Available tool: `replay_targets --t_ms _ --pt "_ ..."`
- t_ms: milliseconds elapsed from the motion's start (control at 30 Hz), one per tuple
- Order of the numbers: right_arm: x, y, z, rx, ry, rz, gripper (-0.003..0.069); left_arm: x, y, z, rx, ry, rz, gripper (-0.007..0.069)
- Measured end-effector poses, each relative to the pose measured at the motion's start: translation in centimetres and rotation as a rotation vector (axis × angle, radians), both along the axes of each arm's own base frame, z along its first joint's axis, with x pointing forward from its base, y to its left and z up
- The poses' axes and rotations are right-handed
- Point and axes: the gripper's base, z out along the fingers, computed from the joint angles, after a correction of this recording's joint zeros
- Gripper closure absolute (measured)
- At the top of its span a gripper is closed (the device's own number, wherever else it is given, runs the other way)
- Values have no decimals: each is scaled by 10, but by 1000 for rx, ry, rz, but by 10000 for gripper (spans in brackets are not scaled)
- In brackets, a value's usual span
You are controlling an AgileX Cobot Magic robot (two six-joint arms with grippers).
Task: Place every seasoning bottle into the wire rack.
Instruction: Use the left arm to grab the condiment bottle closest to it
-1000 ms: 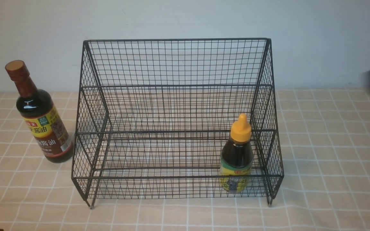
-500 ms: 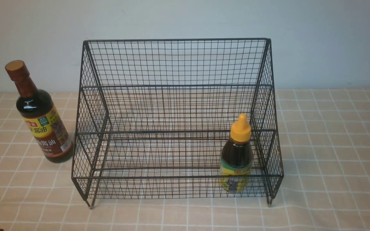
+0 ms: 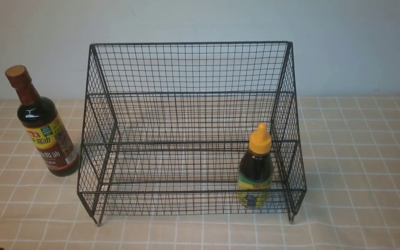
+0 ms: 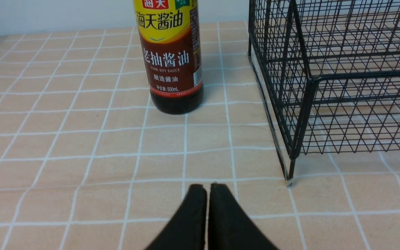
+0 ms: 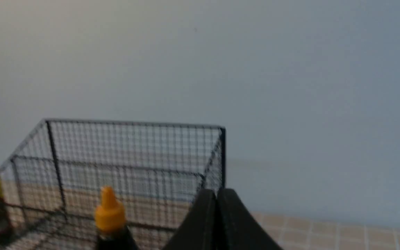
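The black wire rack [image 3: 189,93] stands mid-table. The short bottle with orange-yellow nozzle cap [image 3: 256,166] stands upright inside its lower tier at the right end; it also shows in the right wrist view [image 5: 109,215]. The tall bottle with brown-red cap [image 3: 42,125] stands upright on the table just left of the rack, and shows in the left wrist view [image 4: 172,59]. My left gripper [image 4: 207,187] is shut and empty, low over the table in front of the tall bottle. My right gripper [image 5: 216,193] is shut and empty, raised to the right of the rack [image 5: 134,156]. Neither gripper shows in the front view.
The checked peach tablecloth [image 3: 359,156] covers the table, with a pale wall behind. The rack's front left leg [image 4: 290,173] stands close to my left gripper.
A dark blurred shape at the right edge of the front view one second ago has left the view. The bottles and rack have not moved.
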Motion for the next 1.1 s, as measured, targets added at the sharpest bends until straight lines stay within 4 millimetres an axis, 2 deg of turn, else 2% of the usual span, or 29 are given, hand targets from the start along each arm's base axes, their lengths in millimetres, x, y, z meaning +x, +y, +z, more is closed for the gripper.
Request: replay_targets --t_ms 233,300,433,1100 --pt "19 -7 -86 -40 177 -243 669 0 0 0 0 0 0 631" --pt "19 -9 -103 -41 196 -285 669 0 0 0 0 0 0 631" --pt "16 -12 -110 -45 235 -337 669 0 0 0 0 0 0 631" --pt "16 -13 -110 -47 241 -345 669 0 0 0 0 0 0 631"
